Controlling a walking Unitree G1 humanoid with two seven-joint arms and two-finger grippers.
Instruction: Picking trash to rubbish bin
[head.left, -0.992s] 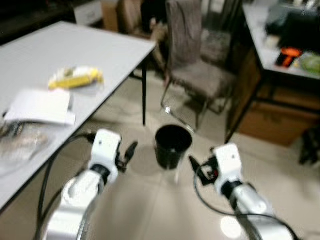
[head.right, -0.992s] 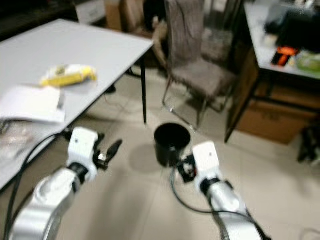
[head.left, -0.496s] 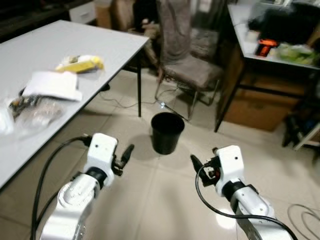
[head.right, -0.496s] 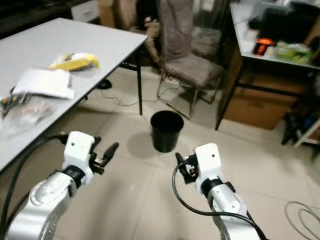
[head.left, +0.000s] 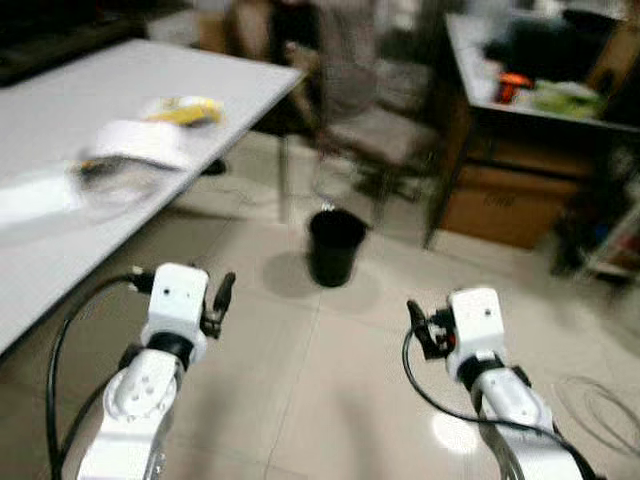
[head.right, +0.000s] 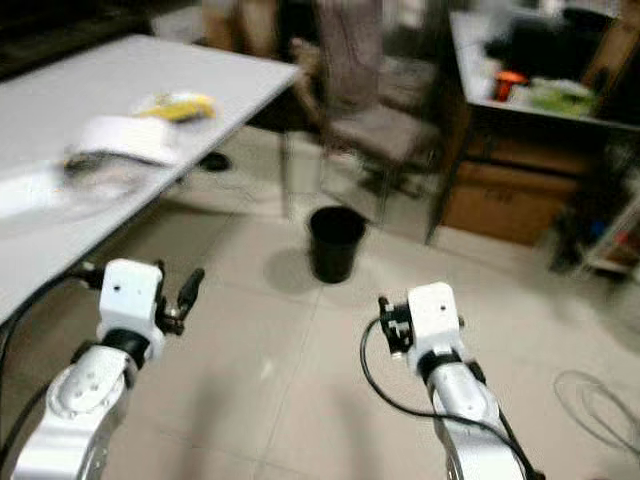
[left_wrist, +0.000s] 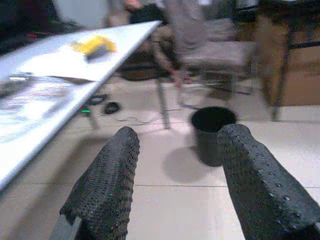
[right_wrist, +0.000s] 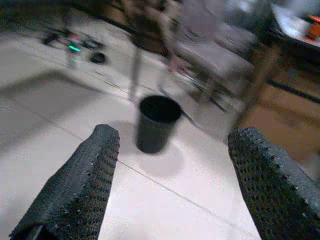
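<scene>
A black rubbish bin (head.left: 335, 247) stands upright on the tiled floor ahead, beyond both arms. Trash lies on the white table (head.left: 60, 120) at the left: a yellow packet (head.left: 185, 110), a white paper (head.left: 135, 143) and a clear plastic bag (head.left: 110, 180), all blurred. My left gripper (head.left: 221, 301) hovers over the floor beside the table edge, open and empty. My right gripper (head.left: 419, 326) is held low at the right, open and empty. The bin (left_wrist: 212, 134) sits between the left fingers (left_wrist: 107, 185) in the wrist view, far off. The right wrist view frames the bin (right_wrist: 156, 122) likewise.
A grey chair (head.left: 385, 120) stands behind the bin. A dark desk (head.left: 520, 95) with clutter is at the back right, a cardboard box (head.left: 500, 195) beneath it. Cables (head.left: 590, 390) lie on the floor at the right. Pale tiled floor spreads between me and the bin.
The whole picture has shifted and blurred, so the camera moved; the bin now looks smaller and farther. Both arms have moved, grippers still open and empty.
</scene>
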